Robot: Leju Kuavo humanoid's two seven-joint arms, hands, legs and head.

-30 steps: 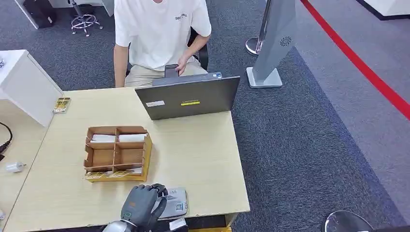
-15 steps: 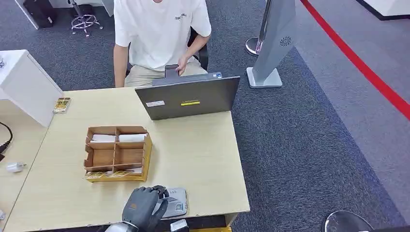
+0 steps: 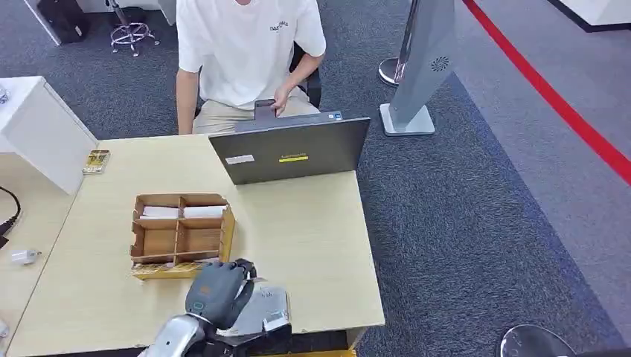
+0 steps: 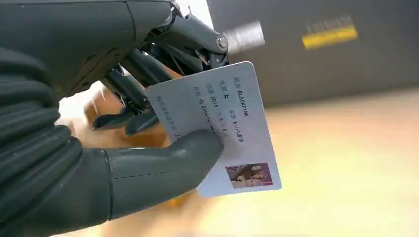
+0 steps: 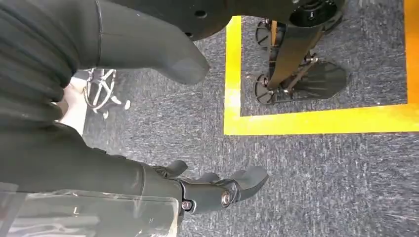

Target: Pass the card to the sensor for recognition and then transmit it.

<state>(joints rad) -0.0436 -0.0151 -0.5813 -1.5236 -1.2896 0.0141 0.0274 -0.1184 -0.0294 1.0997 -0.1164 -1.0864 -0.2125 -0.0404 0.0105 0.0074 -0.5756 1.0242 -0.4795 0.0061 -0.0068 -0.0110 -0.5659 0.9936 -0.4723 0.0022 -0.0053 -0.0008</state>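
Note:
My left hand [image 3: 216,290] hovers at the table's near edge, partly covering the grey sensor pad [image 3: 269,303]. It pinches a pale ID card [image 4: 232,113] between its thumb [image 4: 163,163] and dark fingers [image 4: 148,74]. The card carries printed text and a small photo. In the head view a white corner of the card [image 3: 275,322] pokes out beside the hand. My right hand [image 5: 217,190] hangs over the grey carpet with its fingers apart and nothing in it.
A compartmented cardboard box [image 3: 180,236] with cards stands just beyond my left hand. A grey laptop [image 3: 290,151] sits at the table's far edge, with a seated person [image 3: 245,52] behind it. A white cabinet [image 3: 41,134] lies to the left. Yellow floor tape [image 5: 316,121] runs below my right hand.
My left hand has lifted and moved a little forward over the sensor pad, carrying the card with it. The person and the box have stayed put.

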